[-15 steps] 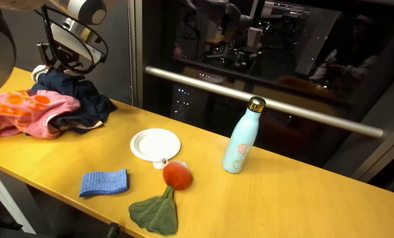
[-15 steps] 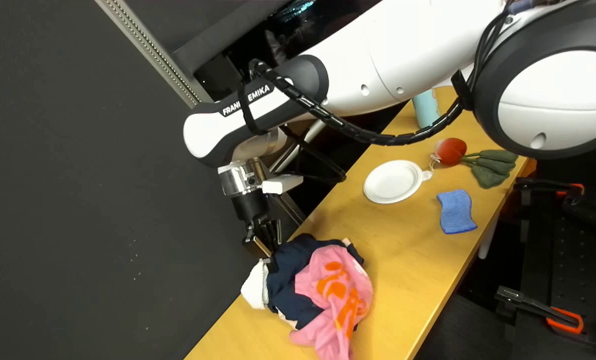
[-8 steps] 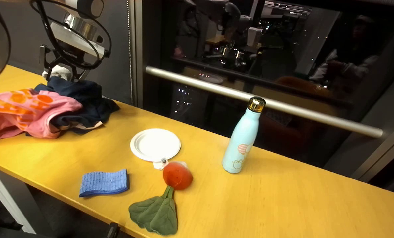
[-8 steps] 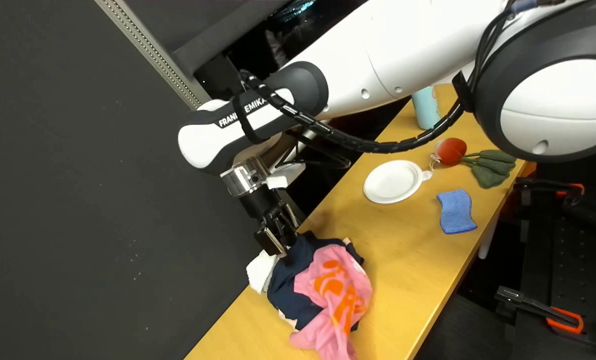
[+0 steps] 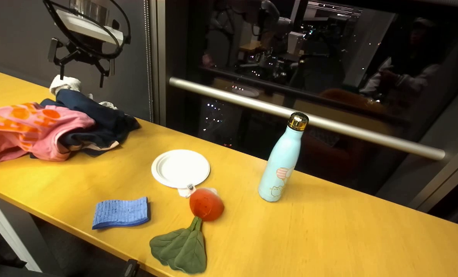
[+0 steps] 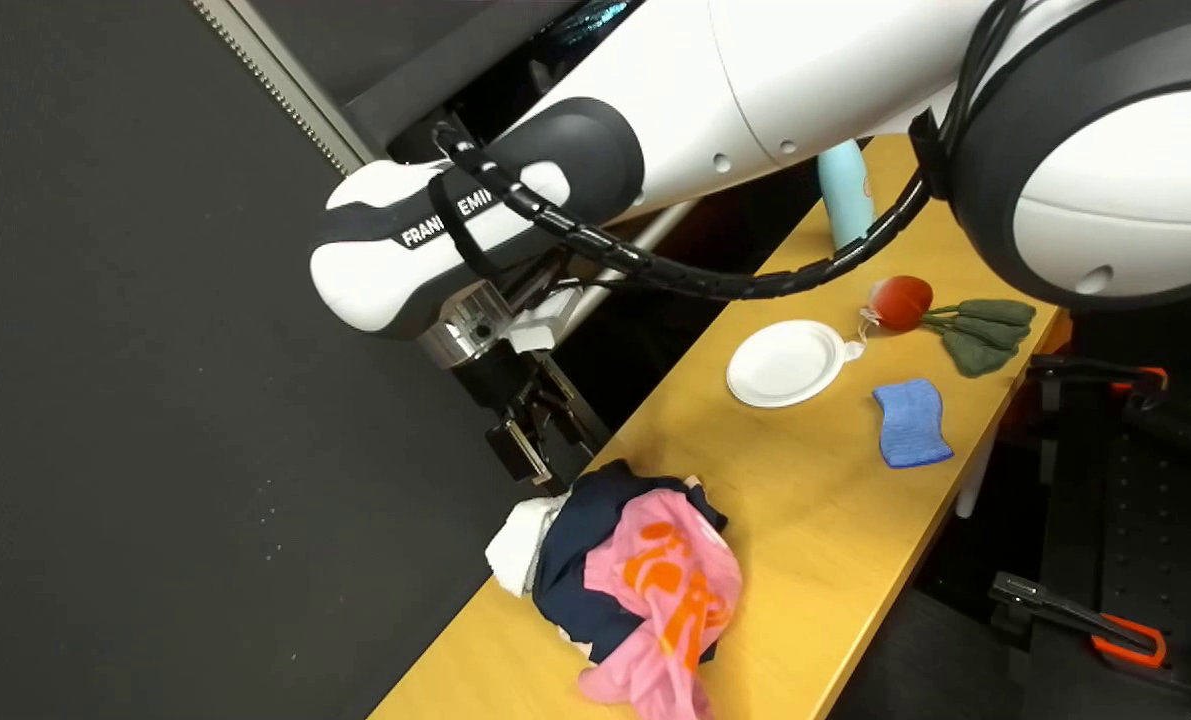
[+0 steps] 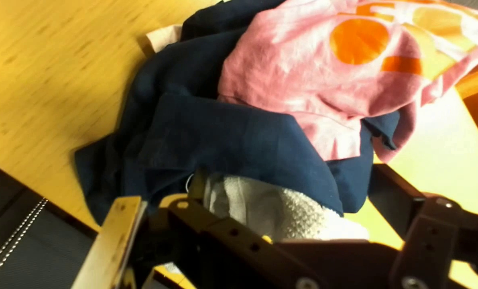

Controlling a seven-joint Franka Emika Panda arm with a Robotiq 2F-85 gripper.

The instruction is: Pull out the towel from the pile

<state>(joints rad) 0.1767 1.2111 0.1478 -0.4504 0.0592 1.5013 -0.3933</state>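
Observation:
The pile holds a pink cloth with orange print [image 5: 40, 119], a navy cloth [image 6: 580, 570] and a white, fluffy cloth that looks like the towel [image 7: 303, 208]. In both exterior views this towel [image 6: 520, 545] pokes out at the pile's wall side; the rest lies hidden under the navy cloth. My gripper [image 5: 82, 77] hangs just above the towel and the navy cloth, apart from them in an exterior view. Its jaws stand wide open with nothing held. In the wrist view the towel shows between the spread fingers [image 7: 395, 196], partly covered by the gripper's own linkage.
On the wooden table [image 5: 328, 231] are a white plate [image 5: 180, 168], a blue folded cloth [image 5: 121, 212], a red and green plush vegetable [image 5: 206, 204] and a light blue bottle [image 5: 280, 161]. The dark wall [image 6: 205, 400] rises close behind the pile.
My gripper has opened, let go of the cloth at the pile's wall side and risen clear. The towel's visible end and the navy cloth have shifted slightly.

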